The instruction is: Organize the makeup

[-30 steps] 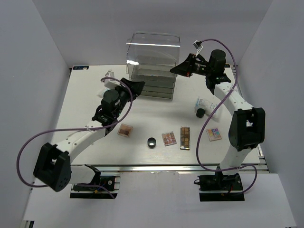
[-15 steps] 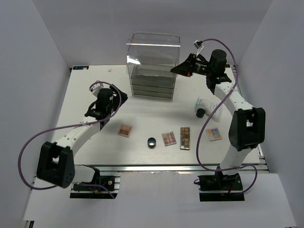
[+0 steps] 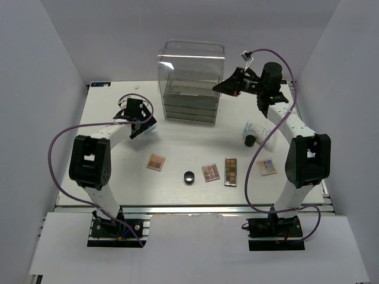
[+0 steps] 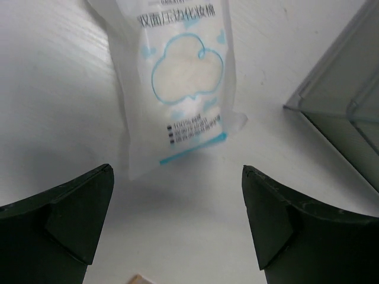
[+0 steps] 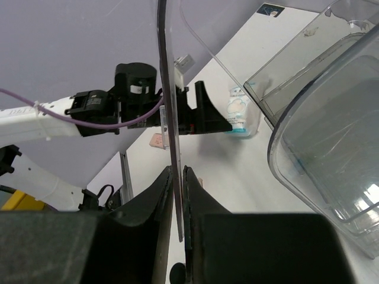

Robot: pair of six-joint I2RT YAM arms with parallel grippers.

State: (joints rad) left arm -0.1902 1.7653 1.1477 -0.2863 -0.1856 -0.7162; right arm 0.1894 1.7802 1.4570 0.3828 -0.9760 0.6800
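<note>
Came down in the last second and slightly to the left, now hovering the left gripper [image 4: 177, 177], jaws spread wide and empty, right above the white blue-printed packet [image 4: 183, 77] lying flat just left of the acrylic drawer box [image 3: 190, 77]. Probably lining up a grasp on that packet first. Pinching the box's clear panel [image 5: 169, 106] tight in the right gripper [image 5: 177, 171], upper right. Leaving palettes [image 3: 211, 172] and round black pot [image 3: 189, 176] untouched, lower centre.

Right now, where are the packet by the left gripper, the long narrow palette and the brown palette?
packet [image 4: 180, 77], left wrist view, on its cloud print.
long narrow palette [image 3: 231, 171], top external view, its middle.
brown palette [image 3: 156, 162], top external view, its middle.
</note>
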